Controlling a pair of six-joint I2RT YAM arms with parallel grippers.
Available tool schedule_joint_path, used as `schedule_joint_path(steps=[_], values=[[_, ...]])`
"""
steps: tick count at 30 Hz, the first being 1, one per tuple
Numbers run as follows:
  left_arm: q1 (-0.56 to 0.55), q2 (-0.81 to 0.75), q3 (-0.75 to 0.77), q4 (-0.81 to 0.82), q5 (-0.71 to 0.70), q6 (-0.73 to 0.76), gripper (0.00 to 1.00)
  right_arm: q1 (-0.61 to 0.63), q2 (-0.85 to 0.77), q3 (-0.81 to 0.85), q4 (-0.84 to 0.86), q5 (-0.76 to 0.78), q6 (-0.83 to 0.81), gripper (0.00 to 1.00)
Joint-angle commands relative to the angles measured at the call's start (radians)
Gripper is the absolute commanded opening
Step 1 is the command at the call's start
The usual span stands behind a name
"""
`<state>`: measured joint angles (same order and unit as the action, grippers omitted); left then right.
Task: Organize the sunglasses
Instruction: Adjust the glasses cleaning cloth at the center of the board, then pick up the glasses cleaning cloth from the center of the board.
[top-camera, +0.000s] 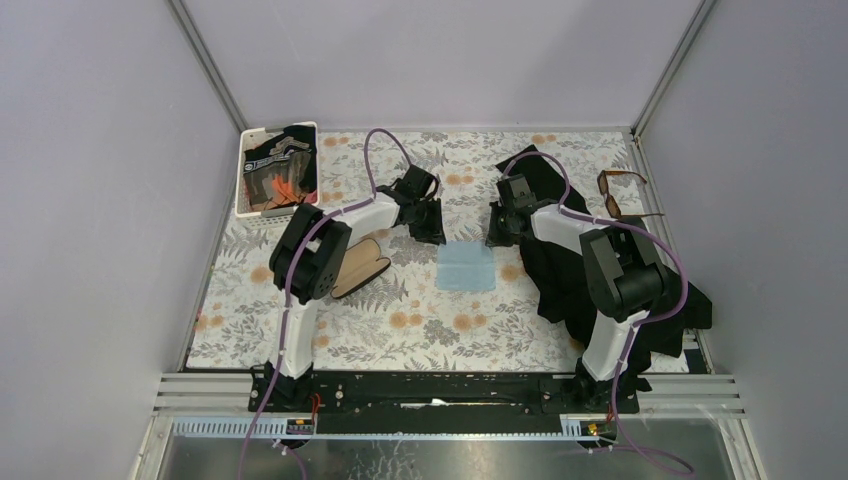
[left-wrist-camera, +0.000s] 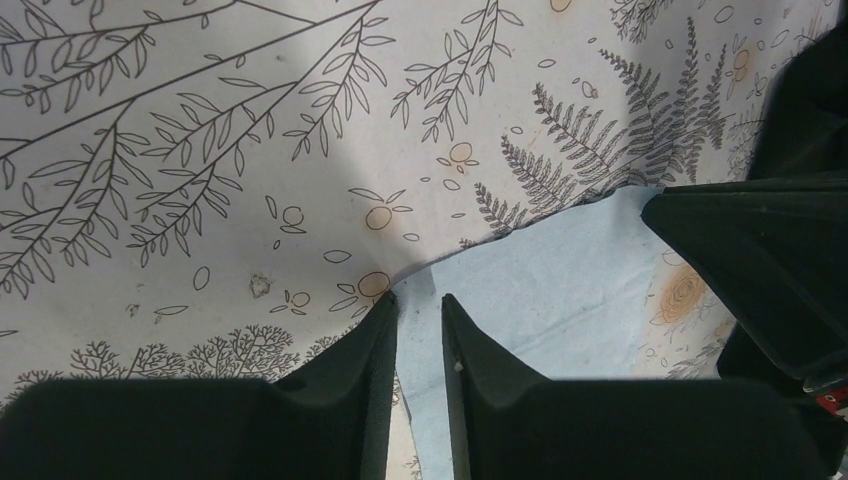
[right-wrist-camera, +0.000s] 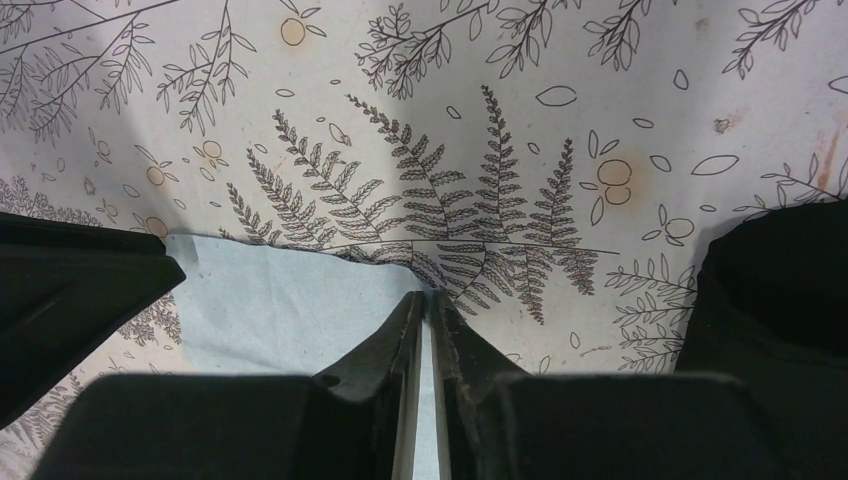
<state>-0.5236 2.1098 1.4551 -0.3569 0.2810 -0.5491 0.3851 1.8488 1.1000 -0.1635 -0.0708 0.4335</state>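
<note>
The small sunglasses with a thin amber-brown frame and dark squarish lenses (top-camera: 622, 196) lie at the far right of the fern-printed tabletop (top-camera: 400, 320), well apart from both grippers. They are close to the crumpled black fabric (top-camera: 565, 270), but I cannot tell whether they touch it.

Both arms are busy at the small, soft light-blue cloth (top-camera: 467, 267) in the middle, 1 at each far corner. The left gripper (left-wrist-camera: 420, 300) straddles its corner with the jaws a narrow slit apart. A gap shows at the tips, so it does not look clamped yet. The right gripper (right-wrist-camera: 427, 297) has its jaws pressed almost together with a thin strip of cloth between them, so it seems to pinch that edge.

A black oblong case showing a tan inside (top-camera: 360, 272) lies near the left arm, and a white tray of dark items (top-camera: 245, 180) sits at the far left corner.

The sunglasses should be very light, stiff in the frame and springy in the slim arms. They look fragile at the hinges, and the lenses are smooth and easy to smear or scratch. The safest hold is probably across the bridge or the top bar of the frame, with gentle pressure. A grip on 1 thin arm could let the pair swing or twist.
</note>
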Motion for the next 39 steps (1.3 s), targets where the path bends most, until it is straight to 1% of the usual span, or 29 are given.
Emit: schedule_joint_path(steps=[1,8,11,16,20,25,28,34,39], values=[[-0.008,0.020,-0.036,-0.034,-0.008,0.015,0.27,-0.003,-0.004,-0.002,0.015,-0.015,-0.010,0.12],[-0.032,0.008,-0.013,-0.085,-0.082,0.054,0.28,-0.003,-0.017,-0.020,0.019,-0.007,-0.009,0.01],[-0.037,0.007,-0.014,-0.084,-0.080,0.051,0.25,-0.003,-0.023,-0.029,0.022,-0.001,-0.006,0.00],[-0.041,0.022,-0.008,-0.082,-0.072,0.044,0.16,-0.003,-0.023,-0.029,0.022,-0.003,-0.003,0.00],[-0.041,0.017,-0.004,-0.079,-0.086,0.030,0.00,-0.003,-0.025,-0.029,0.022,-0.010,-0.003,0.00],[-0.041,-0.017,0.002,-0.076,-0.115,0.030,0.00,-0.003,-0.045,-0.033,0.022,-0.009,-0.007,0.00],[-0.040,-0.057,-0.017,-0.049,-0.093,0.044,0.00,-0.003,-0.068,-0.046,0.032,-0.001,-0.006,0.00],[-0.041,-0.105,-0.026,-0.048,-0.058,0.047,0.00,-0.003,-0.109,-0.067,0.039,-0.002,-0.005,0.00],[-0.044,-0.157,-0.079,-0.026,-0.026,0.040,0.00,-0.003,-0.152,-0.108,0.047,-0.012,-0.001,0.00]])
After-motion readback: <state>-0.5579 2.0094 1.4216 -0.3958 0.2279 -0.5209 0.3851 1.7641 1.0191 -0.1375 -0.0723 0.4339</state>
